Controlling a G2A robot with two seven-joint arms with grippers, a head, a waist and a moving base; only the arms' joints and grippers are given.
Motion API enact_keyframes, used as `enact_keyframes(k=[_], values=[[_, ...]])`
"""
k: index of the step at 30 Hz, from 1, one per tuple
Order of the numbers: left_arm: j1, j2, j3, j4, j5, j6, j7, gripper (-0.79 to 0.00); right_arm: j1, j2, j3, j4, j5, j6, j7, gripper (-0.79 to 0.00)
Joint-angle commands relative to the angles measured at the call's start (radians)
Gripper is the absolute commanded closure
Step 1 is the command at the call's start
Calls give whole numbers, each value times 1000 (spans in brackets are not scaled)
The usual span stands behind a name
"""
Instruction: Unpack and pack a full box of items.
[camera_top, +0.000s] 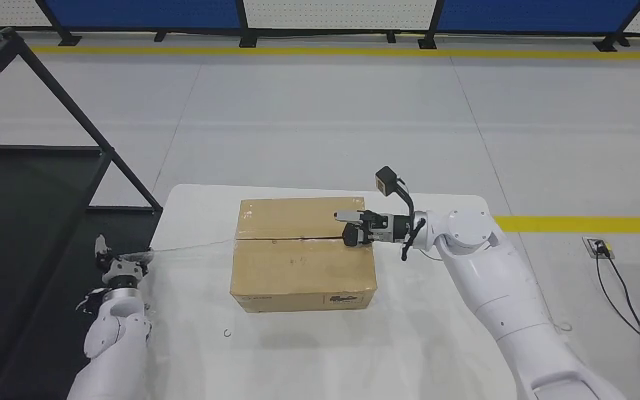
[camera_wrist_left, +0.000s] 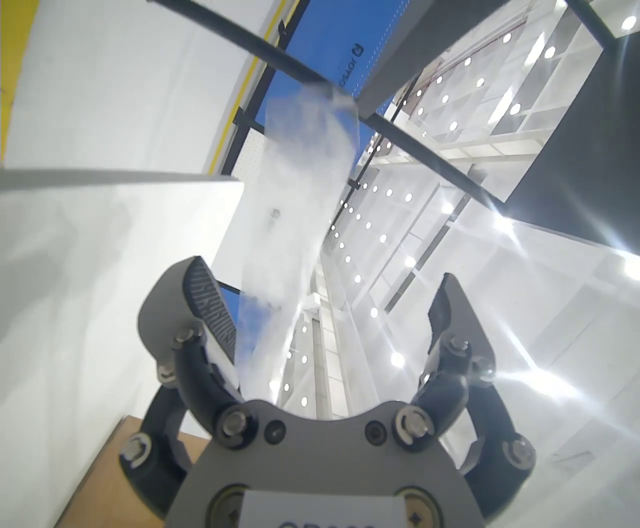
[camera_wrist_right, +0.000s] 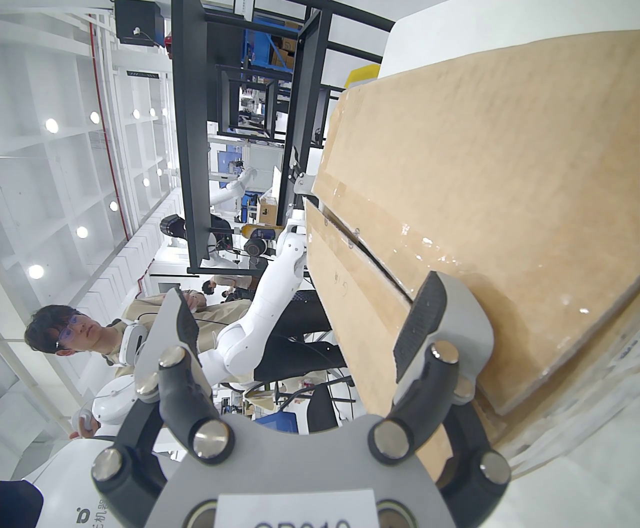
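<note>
- The cardboard box sits in the middle of the top view, on the white table.
- The right pincer is at the box's upper right edge in the top view, level with the seam between the two top flaps.
- Its fingers are spread wide. The right wrist view shows one ribbed pad resting on the box top just beside the seam, while the other finger hangs in the air clear of the cardboard.
- The left pincer is at the lower left of the top view, off the table's left edge and well apart from the box.
- It is also spread. A strip of clear tape lies against one of its pads and stretches away from it; the other finger does not touch the strip.
- In the top view a thin pale line runs from the box's upper left edge to the left pincer.
- Both flaps lie down, with a narrow dark gap along the seam. What is inside the box is hidden.
</note>
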Motion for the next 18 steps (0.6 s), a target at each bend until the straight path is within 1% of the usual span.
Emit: enact_keyframes(k=[1, 7, 11, 16, 18], values=[[-19, 2, -7, 31, 22, -5, 31, -785, 0, 0, 0, 0, 0, 0, 0, -785], [-71, 10, -32, 118, 80, -39, 111, -785, 0, 0, 0, 0, 0, 0, 0, -785], [-100, 14, -39, 173, 140, -70, 192, -785, 0, 0, 0, 0, 0, 0, 0, -785], [-129, 14, -41, 226, 193, -93, 272, -785, 0, 0, 0, 0, 0, 0, 0, -785], [-131, 12, -39, 235, 205, -110, 283, -785, 0, 0, 0, 0, 0, 0, 0, -785]])
